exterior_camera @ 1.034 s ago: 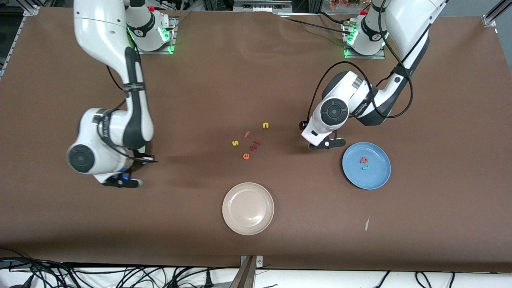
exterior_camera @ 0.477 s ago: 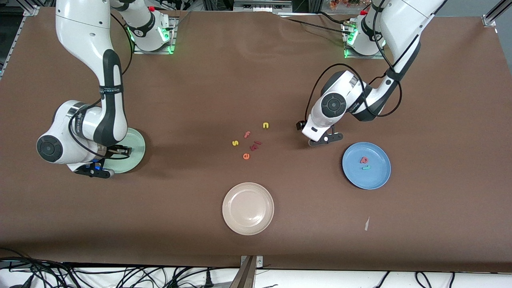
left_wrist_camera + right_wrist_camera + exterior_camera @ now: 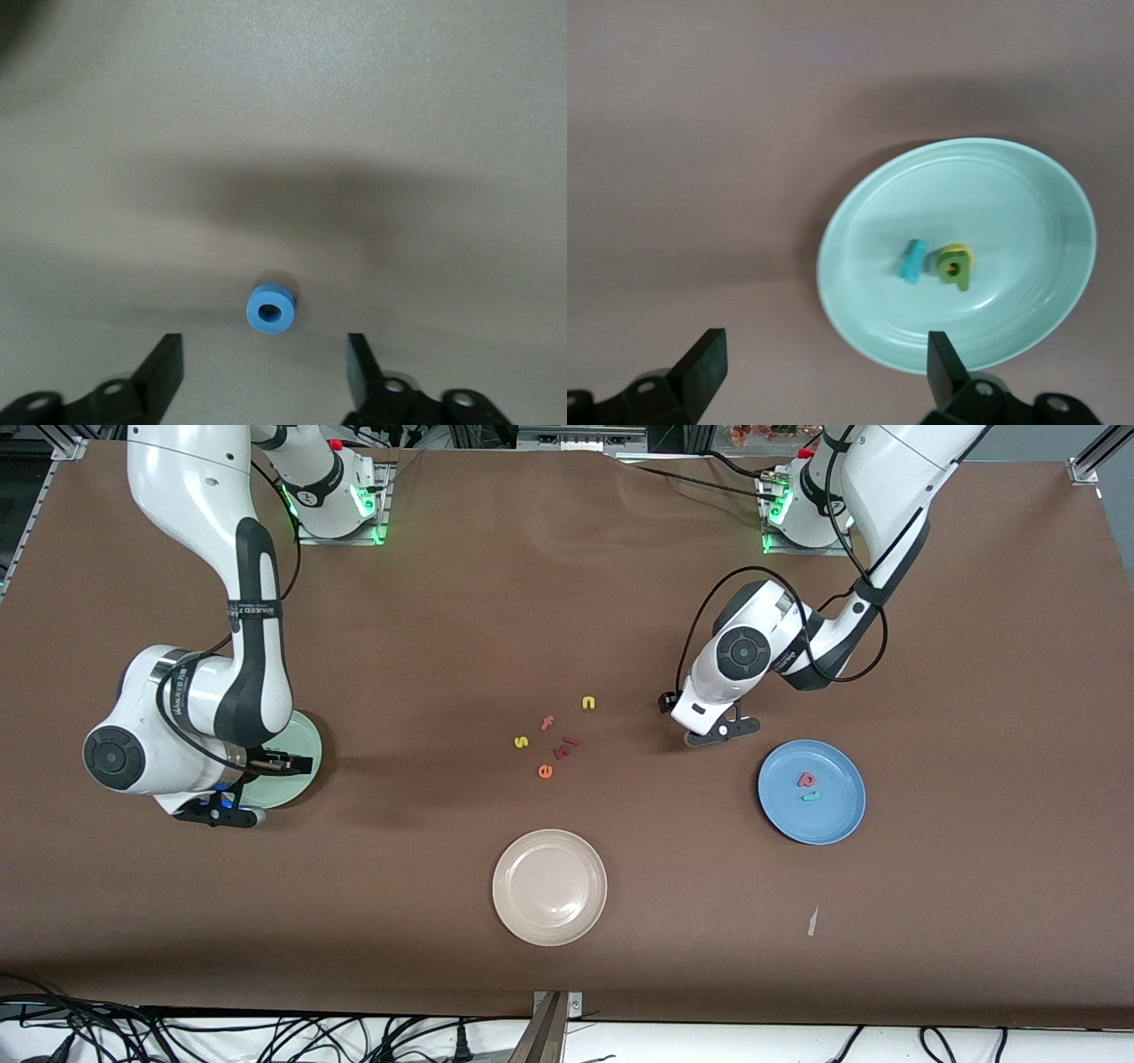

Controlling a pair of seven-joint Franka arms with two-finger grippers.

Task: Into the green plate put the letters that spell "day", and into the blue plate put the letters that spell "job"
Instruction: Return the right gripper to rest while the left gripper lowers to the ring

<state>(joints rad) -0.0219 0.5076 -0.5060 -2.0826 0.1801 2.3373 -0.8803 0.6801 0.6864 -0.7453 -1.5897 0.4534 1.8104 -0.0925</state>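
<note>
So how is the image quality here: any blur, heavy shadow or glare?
Front view: sharp, even light, soft arm shadows on the table. Left wrist view: washed out and pale, the blue "o" crisp, a broad dark shadow above it. Right wrist view: soft; letters in the green plate are smeared, mild sheen on its rim.

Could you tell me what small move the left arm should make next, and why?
Probably lower the left gripper straight down and close on the blue "o". The ring lies on the bare table between its open fingers, not yet gripped, while the blue plate holds only the red "b" and teal "j".
</note>
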